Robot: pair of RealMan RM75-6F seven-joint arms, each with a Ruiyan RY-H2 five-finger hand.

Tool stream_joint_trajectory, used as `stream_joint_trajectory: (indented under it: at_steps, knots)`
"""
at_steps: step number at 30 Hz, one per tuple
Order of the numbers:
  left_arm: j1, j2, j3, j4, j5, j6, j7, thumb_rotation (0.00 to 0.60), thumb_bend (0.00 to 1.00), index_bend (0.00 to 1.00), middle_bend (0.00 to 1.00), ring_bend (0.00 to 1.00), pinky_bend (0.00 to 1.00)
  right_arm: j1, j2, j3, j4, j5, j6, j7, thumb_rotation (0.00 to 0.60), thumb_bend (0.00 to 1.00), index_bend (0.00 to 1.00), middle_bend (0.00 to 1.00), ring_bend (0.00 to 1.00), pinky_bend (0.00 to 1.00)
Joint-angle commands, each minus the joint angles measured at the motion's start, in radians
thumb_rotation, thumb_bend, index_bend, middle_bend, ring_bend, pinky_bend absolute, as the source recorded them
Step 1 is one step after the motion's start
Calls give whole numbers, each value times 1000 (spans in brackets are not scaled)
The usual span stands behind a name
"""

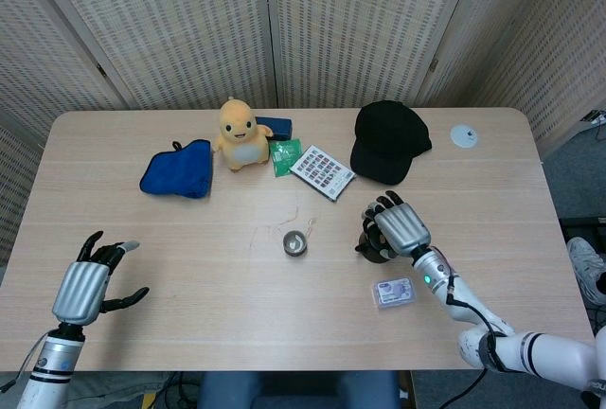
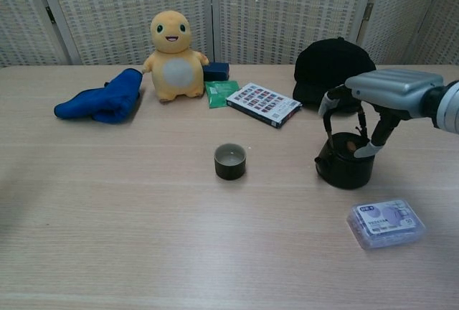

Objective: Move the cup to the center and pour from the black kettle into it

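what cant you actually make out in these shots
- Head view: the black kettle lies mostly under the right hand.
- Chest view: whether that hand grips the kettle's handle; fingers overlap it.
- Chest view: the left hand falls outside the frame.
- Both views: print on the plastic box, too small.

Bare table [image 2: 287, 181] between kettle [image 2: 344, 166] and cup [image 2: 230, 161], plastic box [image 2: 386, 222] near kettle

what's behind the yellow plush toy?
A dark blue object pokes out behind the yellow plush toy on its right, next to the green packet. Most of it is hidden by the toy, so what it is can't be told.
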Motion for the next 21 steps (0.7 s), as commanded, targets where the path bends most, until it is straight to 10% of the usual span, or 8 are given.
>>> stream_joint_trajectory:
  at_steps: [1, 21]
  knots:
    - [-1, 0, 0, 0, 0, 0, 0, 0, 23, 233, 290, 306, 55, -9, 9, -2, -11, -4, 18, -10, 600, 0, 242, 192, 90, 65]
    - [-2, 11, -6, -15, 7, 10, 5, 0, 23, 233, 290, 306, 55, -170, 145, -53, -201, -146, 297, -40, 600, 0, 107, 95, 0, 13]
